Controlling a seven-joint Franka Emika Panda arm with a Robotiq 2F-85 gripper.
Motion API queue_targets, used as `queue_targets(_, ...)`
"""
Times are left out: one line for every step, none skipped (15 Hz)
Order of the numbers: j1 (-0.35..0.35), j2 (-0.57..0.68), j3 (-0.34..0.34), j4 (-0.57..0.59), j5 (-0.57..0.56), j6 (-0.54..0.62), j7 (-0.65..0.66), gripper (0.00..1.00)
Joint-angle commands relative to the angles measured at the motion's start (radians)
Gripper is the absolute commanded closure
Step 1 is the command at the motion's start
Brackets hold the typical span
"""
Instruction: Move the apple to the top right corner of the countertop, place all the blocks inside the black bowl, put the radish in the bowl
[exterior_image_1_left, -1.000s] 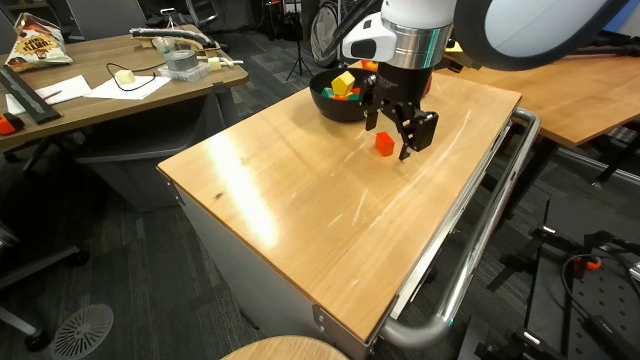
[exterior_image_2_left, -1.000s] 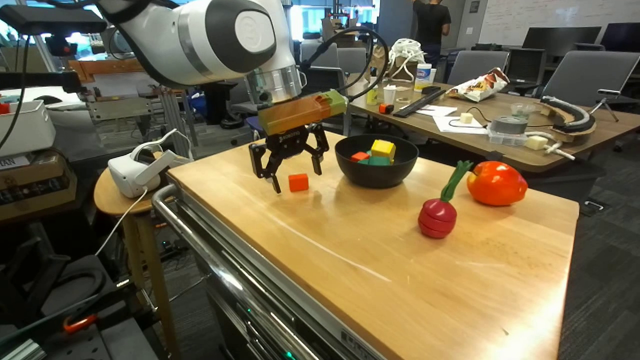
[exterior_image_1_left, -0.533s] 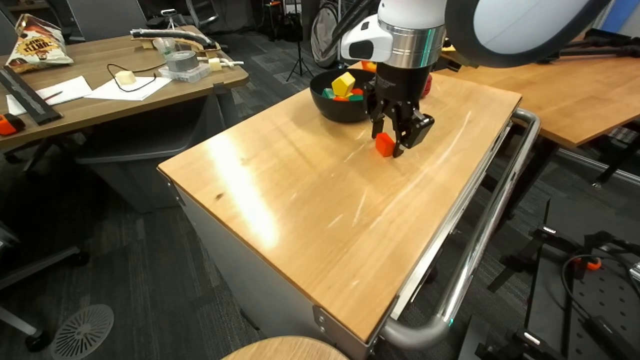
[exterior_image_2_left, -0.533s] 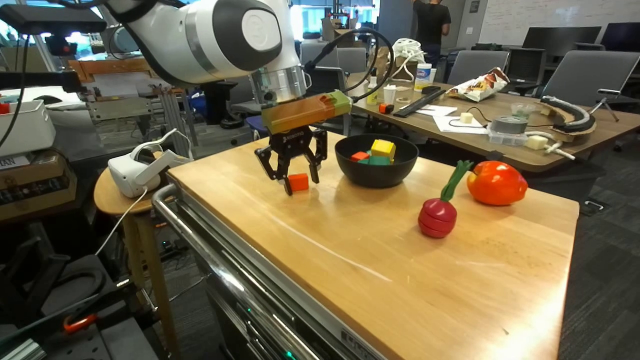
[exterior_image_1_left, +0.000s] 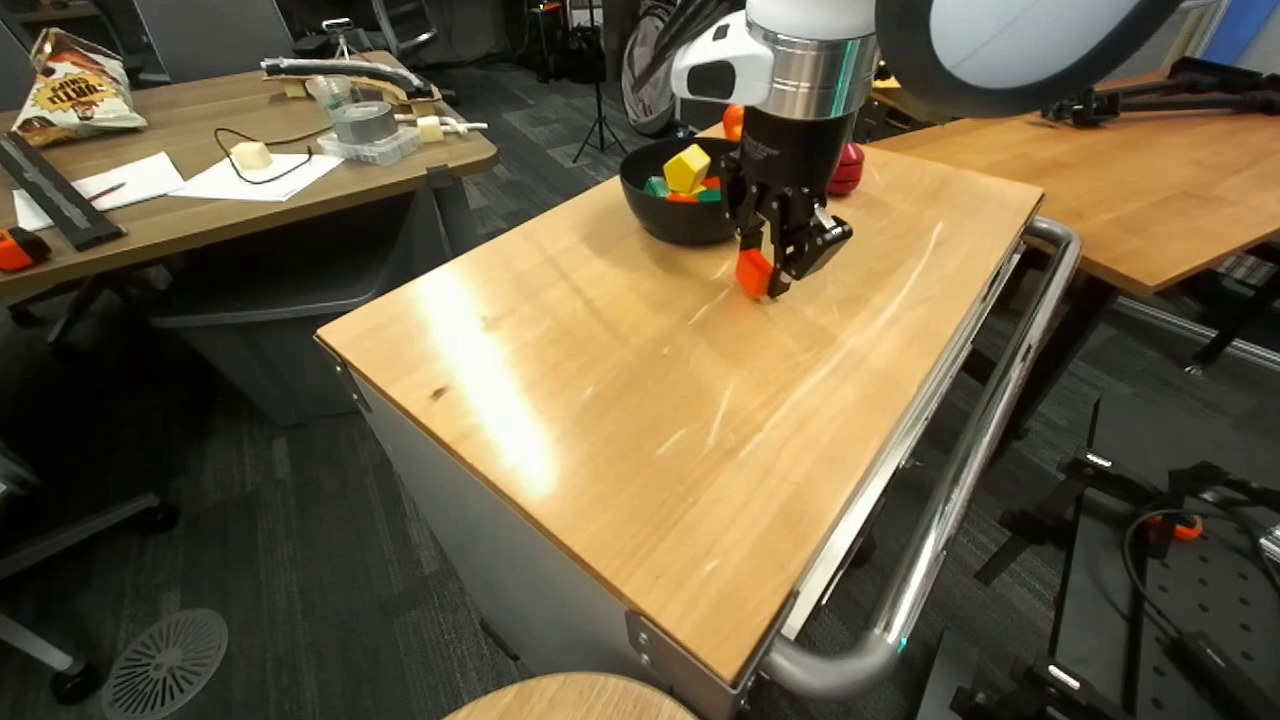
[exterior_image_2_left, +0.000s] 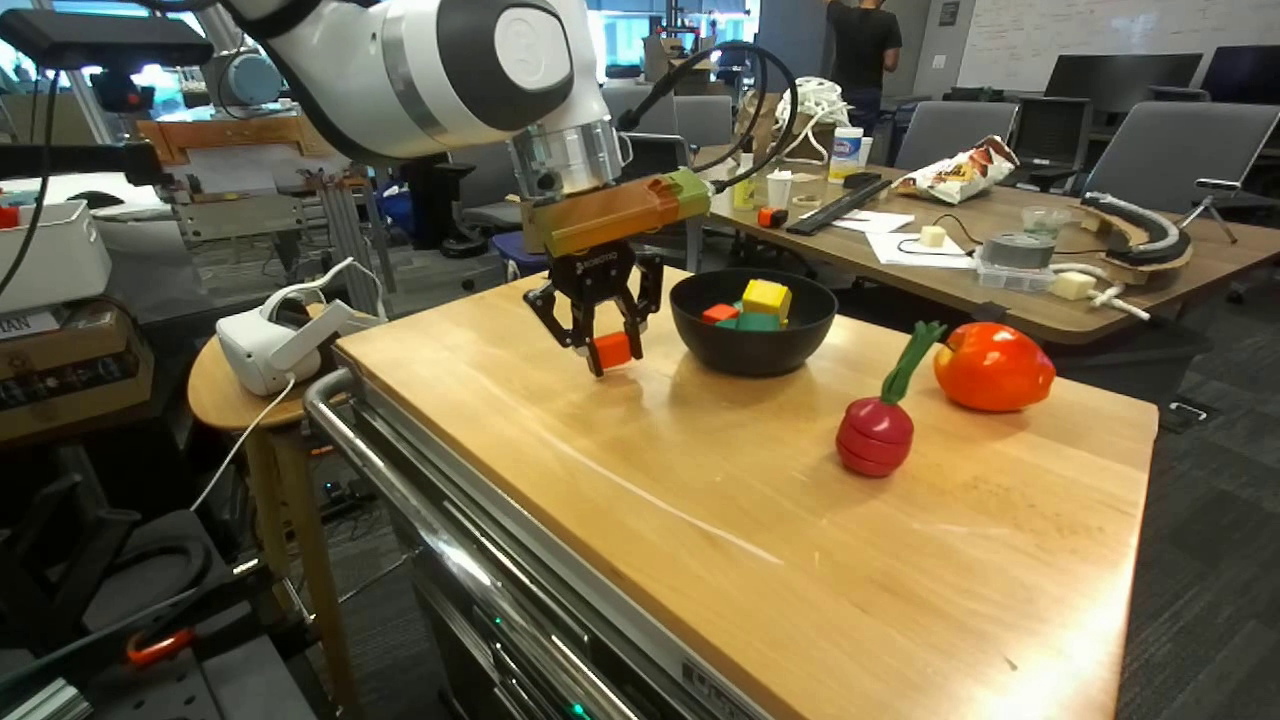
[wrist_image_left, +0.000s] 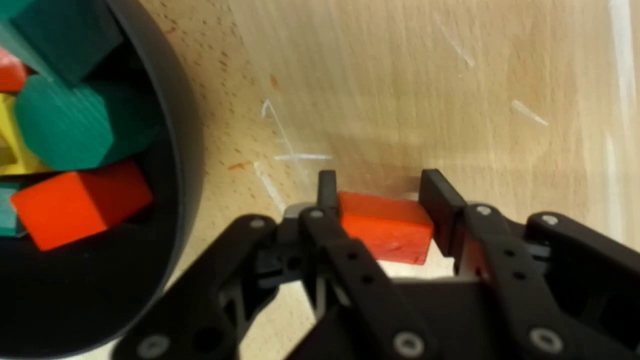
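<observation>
My gripper (wrist_image_left: 381, 197) is shut on a red block (wrist_image_left: 387, 227), one pad on each side of it. In an exterior view that red block (exterior_image_2_left: 613, 349) looks tilted and just off the countertop (exterior_image_2_left: 900, 570). Beside it stands the black bowl (exterior_image_2_left: 752, 352), holding several blocks: yellow (exterior_image_2_left: 767, 298), green (exterior_image_2_left: 757, 321) and red (exterior_image_2_left: 719, 313). The wrist view shows the bowl's rim (wrist_image_left: 172, 135) left of my fingers. The radish (exterior_image_2_left: 875, 437) rests upright with its green leaves leaning toward the apple (exterior_image_2_left: 993, 367), which lies behind it near the far edge.
A metal rail (exterior_image_1_left: 960, 500) runs along one side of the cart. Across the gap is a desk (exterior_image_1_left: 200, 110) with a snack bag (exterior_image_1_left: 75, 88) and tape (exterior_image_1_left: 363, 121). A stool (exterior_image_2_left: 215, 395) carries a white headset (exterior_image_2_left: 265, 350).
The gripper came across to the red block and its fingers closed on it. The block has since risen slightly and shifted a little toward the bowl. Bowl, radish and apple stayed put.
</observation>
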Motion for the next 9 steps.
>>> queue_targets(-0.018,-0.136,-0.021,-0.071,-0.042,0.099,0.087,0.81)
queue_targets(-0.022,-0.166,-0.032,-0.078,-0.069,0.114,0.122,0.81)
queue_targets(-0.030,-0.188,-0.041,-0.082,-0.068,0.137,0.137,0.81)
queue_targets(-0.039,-0.197,-0.051,-0.072,-0.071,0.152,0.164,0.81)
queue_targets(-0.050,-0.193,-0.061,-0.050,-0.080,0.164,0.197,0.81)
queue_targets(-0.063,-0.173,-0.068,-0.017,-0.106,0.182,0.240,0.81)
queue_targets(-0.076,-0.155,-0.074,0.009,-0.145,0.210,0.291,0.81)
queue_targets(-0.084,-0.123,-0.077,0.048,-0.168,0.217,0.317,0.81)
queue_targets(-0.090,-0.088,-0.080,0.090,-0.202,0.217,0.345,0.81)
